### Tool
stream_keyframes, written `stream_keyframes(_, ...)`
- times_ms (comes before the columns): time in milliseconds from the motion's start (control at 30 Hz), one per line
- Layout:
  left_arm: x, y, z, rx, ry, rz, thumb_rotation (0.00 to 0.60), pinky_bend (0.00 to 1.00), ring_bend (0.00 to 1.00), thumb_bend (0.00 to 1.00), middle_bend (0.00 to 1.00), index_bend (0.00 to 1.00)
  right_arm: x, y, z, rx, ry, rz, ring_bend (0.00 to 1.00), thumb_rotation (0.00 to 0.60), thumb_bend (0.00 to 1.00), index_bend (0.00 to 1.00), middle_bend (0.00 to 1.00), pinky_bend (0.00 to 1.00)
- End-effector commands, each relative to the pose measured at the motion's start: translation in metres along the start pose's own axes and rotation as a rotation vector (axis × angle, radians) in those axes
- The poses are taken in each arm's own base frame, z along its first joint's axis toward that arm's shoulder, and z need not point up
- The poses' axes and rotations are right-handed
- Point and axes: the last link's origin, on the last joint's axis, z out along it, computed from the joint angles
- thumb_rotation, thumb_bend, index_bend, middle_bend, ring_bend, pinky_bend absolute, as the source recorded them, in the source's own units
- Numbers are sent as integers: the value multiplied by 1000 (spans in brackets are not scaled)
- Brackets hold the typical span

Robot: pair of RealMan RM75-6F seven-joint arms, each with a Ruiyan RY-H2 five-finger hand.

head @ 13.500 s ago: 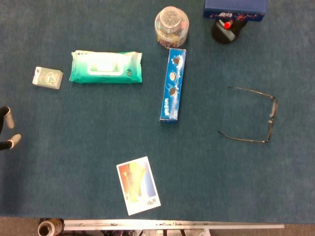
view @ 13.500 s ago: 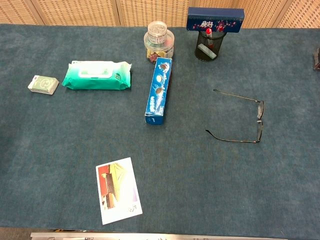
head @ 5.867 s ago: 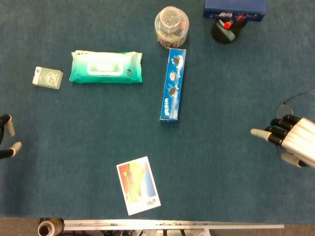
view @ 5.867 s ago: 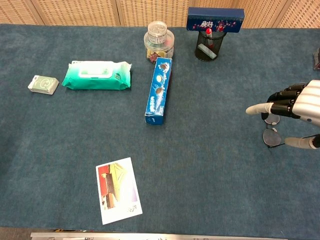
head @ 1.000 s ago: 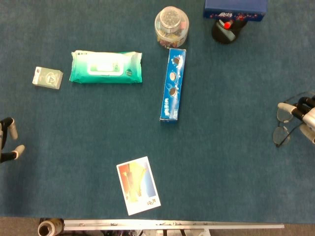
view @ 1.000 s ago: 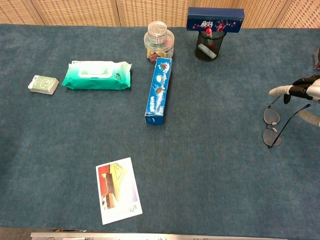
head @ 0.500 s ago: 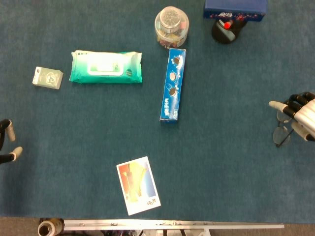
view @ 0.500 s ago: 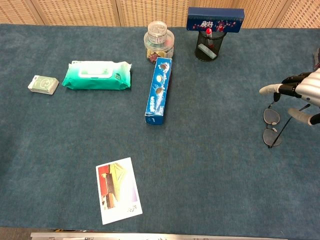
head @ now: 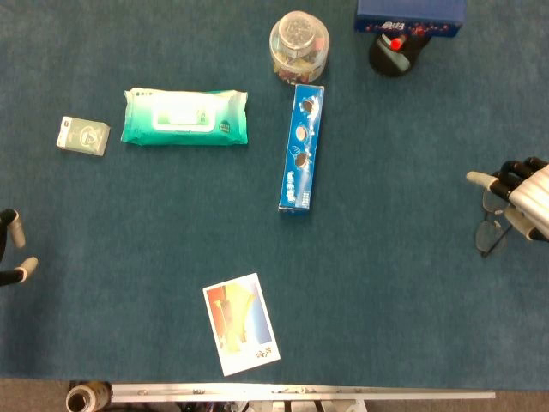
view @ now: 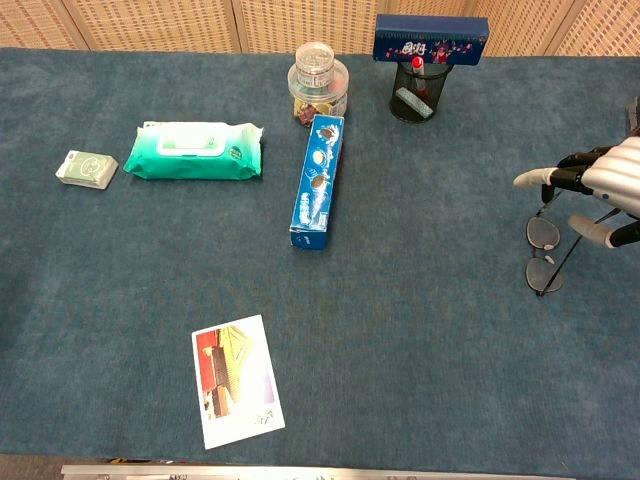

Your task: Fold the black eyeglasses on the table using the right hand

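Task status: the black eyeglasses point(view: 545, 252) lie flat on the blue table covering point(view: 420, 350) at the 3 o'clock edge of the work area. In the chest view both lenses show, one stacked toward 12 o'clock and one toward 6 o'clock, with one temple arm lying diagonally across the frame. That temple appears only partly folded in. The second temple is hidden under the hand, so its state cannot be determined. Judgement: the fold is not yet complete.

Right hand point(view: 600, 190): positioned over the 12 o'clock to 3 o'clock side of the eyeglasses. One finger extends toward 9 o'clock, the thumb points the same way lower down, and the remaining fingers are curled. Whether the hand touches or pinches the frame cannot be told from either view.

Left hand point(head: 10, 249): at the 9 o'clock edge of the head view, only fingertips visible, set apart, holding nothing.

Remaining work, as judged: finish closing the first temple, verify or close the second temple, then withdraw the hand.

Other items, all well apart from the eyeglasses:
- wet wipes pack point(view: 194, 151) at 10 o'clock
- blue cookie box point(view: 317, 182) near centre
- clear jar point(view: 318, 83) at 12 o'clock
- mesh pen holder point(view: 411, 92) at 1 o'clock
- postcard point(view: 237, 379) at 7 o'clock
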Motion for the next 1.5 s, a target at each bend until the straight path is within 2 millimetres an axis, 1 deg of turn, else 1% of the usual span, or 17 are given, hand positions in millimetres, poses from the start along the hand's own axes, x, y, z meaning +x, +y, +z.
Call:
stream_keyframes(33,0,0,0,-1,-1,0,600,985,1000,51,845,617,-2,1,2,-2,0,4,265,600,476,176,377,370)
stream_keyframes(900,-4,-4,-3,12,-8,-9,600,985,1000,51,845,617,-19,5,20,-10,6,33,265,600,487,176,377,370)
stream_keyframes(1500,-4,-6,-4,17,-9,-12,600,985,1000,50,845,617,-27,6,25,-12,-6,38,265,600,487,176,377,370)
